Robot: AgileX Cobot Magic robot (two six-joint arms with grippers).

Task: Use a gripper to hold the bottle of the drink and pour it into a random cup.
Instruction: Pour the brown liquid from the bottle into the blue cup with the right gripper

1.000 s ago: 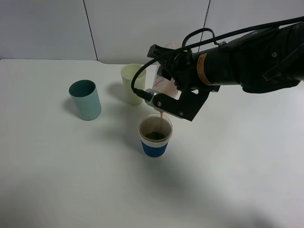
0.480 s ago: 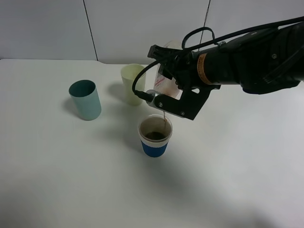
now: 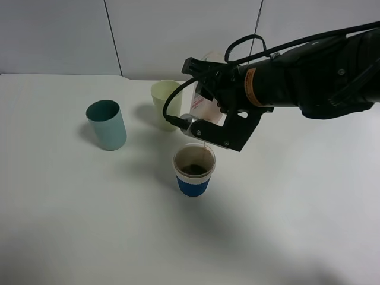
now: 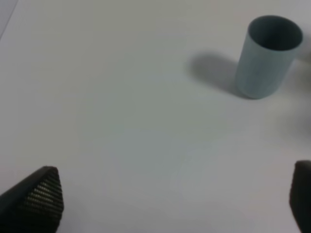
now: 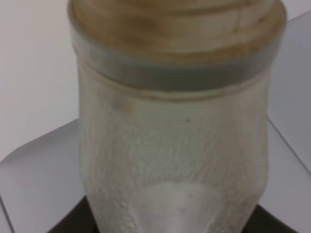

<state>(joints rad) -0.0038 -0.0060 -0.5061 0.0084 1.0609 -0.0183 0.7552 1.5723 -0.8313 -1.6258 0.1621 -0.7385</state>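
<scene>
The cup (image 3: 193, 169) looks like matt white paper, with a ribbed blue sleeve round its lower half. Above the cup, the bottle (image 5: 170, 145) is translucent whitish plastic. Its wall is frosted and pebbly, and a smoother grey band sits under a brown-stained ridged neck. The right gripper (image 3: 199, 98) around it is matt black and hard-looking, with a glossy orange label (image 3: 253, 86). Left of the cup, the teal cup (image 3: 107, 124) is smooth and matt, as is the pale green cup (image 3: 163, 104) behind the cup. The table (image 3: 71, 208) is smooth matt white. On the left gripper (image 4: 170, 208), one fingertip (image 4: 41, 196) bears a fine woven texture.
</scene>
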